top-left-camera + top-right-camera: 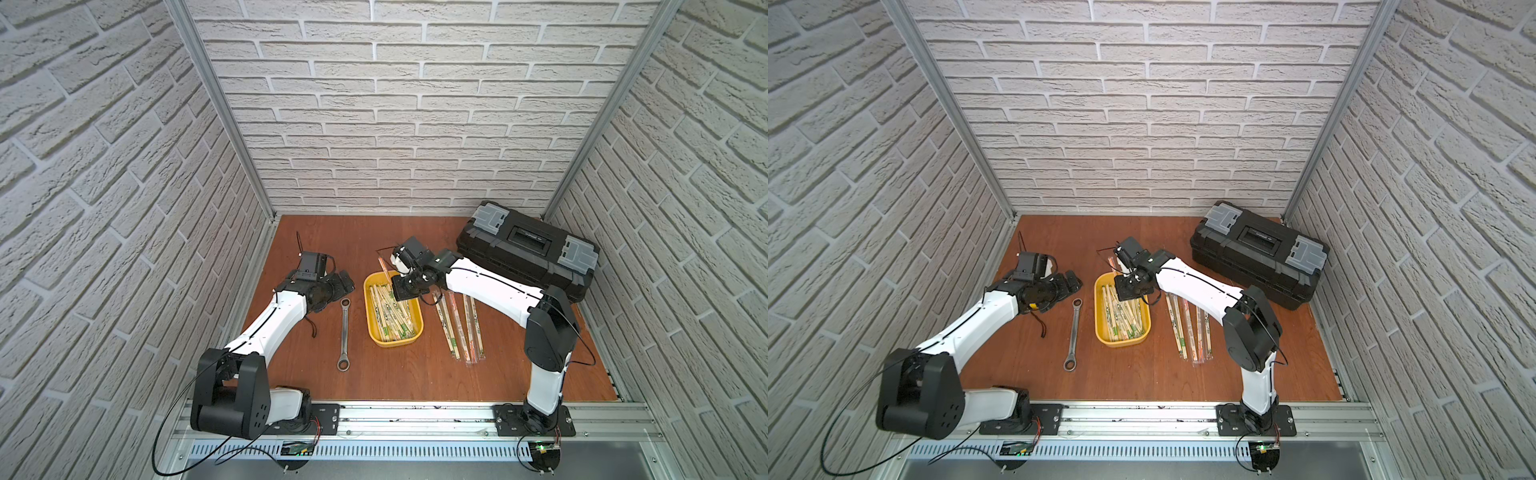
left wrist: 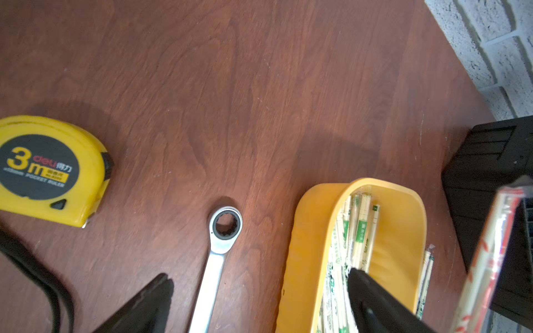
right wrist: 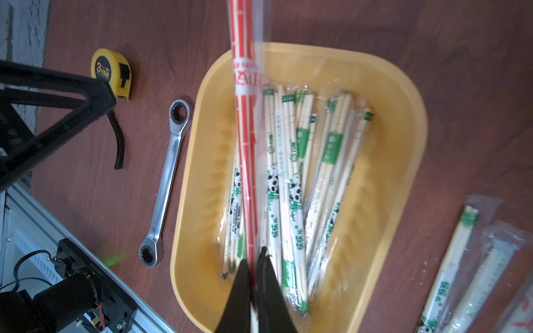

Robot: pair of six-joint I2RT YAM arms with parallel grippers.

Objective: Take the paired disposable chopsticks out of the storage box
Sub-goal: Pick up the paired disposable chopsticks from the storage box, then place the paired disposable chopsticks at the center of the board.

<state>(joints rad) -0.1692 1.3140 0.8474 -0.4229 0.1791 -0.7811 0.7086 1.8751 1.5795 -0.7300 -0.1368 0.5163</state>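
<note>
One red-brown wood tabletop [image 1: 395, 374], white brick walls [image 1: 395, 124], R gripper [image 3: 255, 256] clamped on red-print chopstick pair [image 3: 245, 129], L gripper [image 2: 259, 276] apart.

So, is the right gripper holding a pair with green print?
No, the right gripper is shut on a pair in a red-printed sleeve, above the tray.
</note>
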